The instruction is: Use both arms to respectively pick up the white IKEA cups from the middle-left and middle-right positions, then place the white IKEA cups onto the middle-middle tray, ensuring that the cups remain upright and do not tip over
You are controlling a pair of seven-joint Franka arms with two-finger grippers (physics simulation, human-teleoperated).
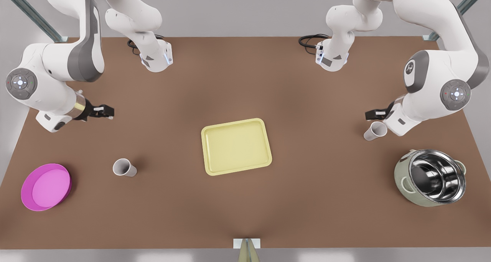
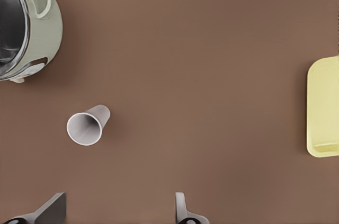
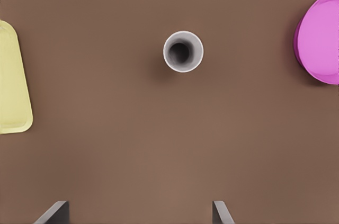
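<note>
cups (image 1: 124,167) (image 1: 375,131) upright on table (image 1: 245,200), grippers (image 1: 104,111) (image 1: 371,114) open above.

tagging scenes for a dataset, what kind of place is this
Most likely a simulated tabletop test bench for two robot arms, not a real kitchen: a bare brown table framed by metal struts, with a yellow tray, a steel pot and a magenta plate laid out on it.

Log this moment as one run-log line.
left claw: open, above pot-side cup | right claw: open, above plate-side cup | tray: no cups
</note>
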